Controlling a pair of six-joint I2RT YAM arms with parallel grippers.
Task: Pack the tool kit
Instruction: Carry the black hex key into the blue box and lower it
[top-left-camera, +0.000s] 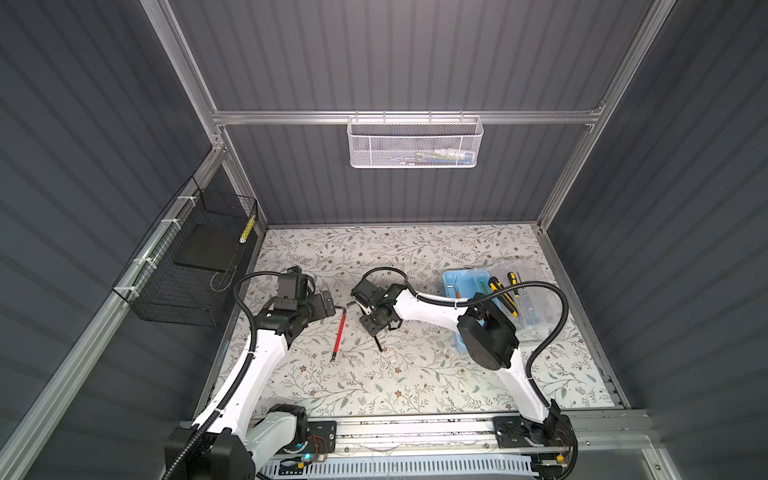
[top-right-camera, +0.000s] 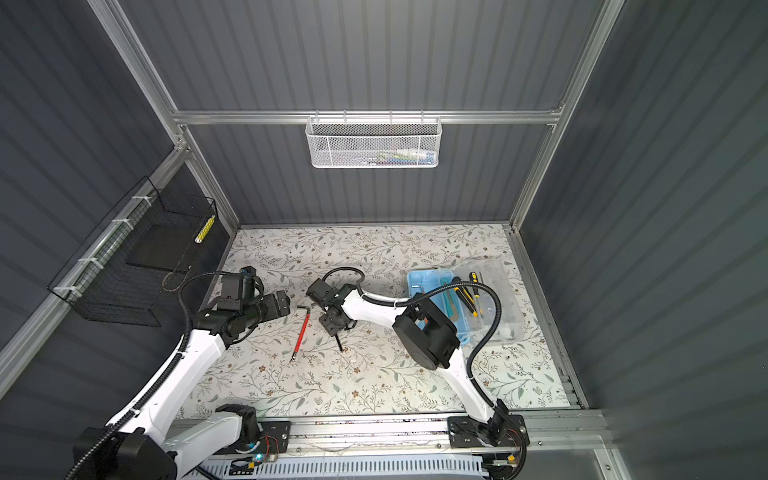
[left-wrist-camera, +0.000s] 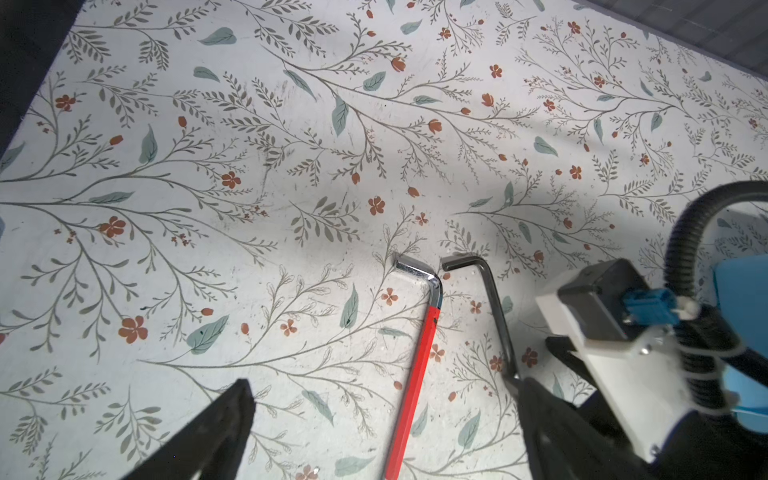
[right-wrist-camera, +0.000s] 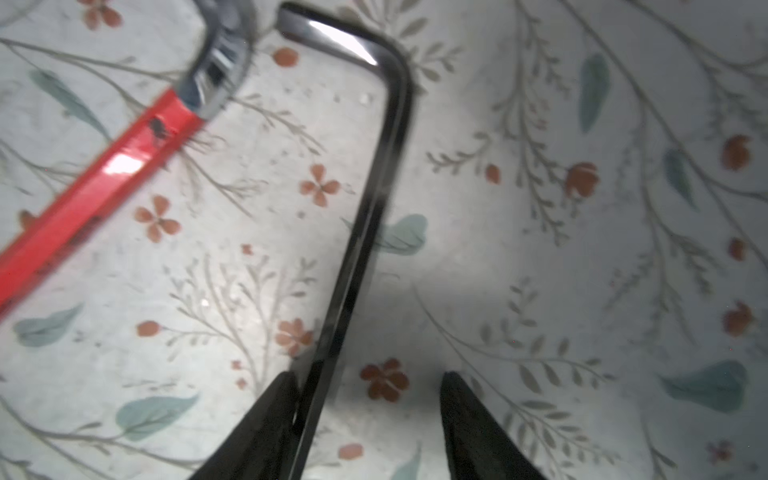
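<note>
The tool kit (top-left-camera: 457, 282) (top-right-camera: 422, 282), a light-blue box, lies at the right of the floral mat with its clear lid (top-left-camera: 530, 291) folded open. A yellow-black knife (top-left-camera: 503, 297) and a screwdriver (top-left-camera: 513, 281) rest in it. At mid-mat lie a red-handled hex key (top-left-camera: 340, 332) (top-right-camera: 302, 334) (left-wrist-camera: 419, 365) (right-wrist-camera: 104, 178) and a black hex key (top-left-camera: 378, 344) (left-wrist-camera: 496, 316) (right-wrist-camera: 374, 199). My right gripper (top-left-camera: 369, 328) (right-wrist-camera: 368, 376) is down over the black key, open, with the key against one finger. My left gripper (top-left-camera: 328, 305) (left-wrist-camera: 386, 399) stands wide open beside the red key's bent end.
A white mesh basket (top-left-camera: 415, 143) hangs on the back wall. On the left wall hangs a black wire basket (top-left-camera: 195, 257) holding a dark pad. The right arm's elbow (top-left-camera: 486, 332) covers part of the tool kit. The arm bases sit on a rail (top-left-camera: 415, 432) at the front.
</note>
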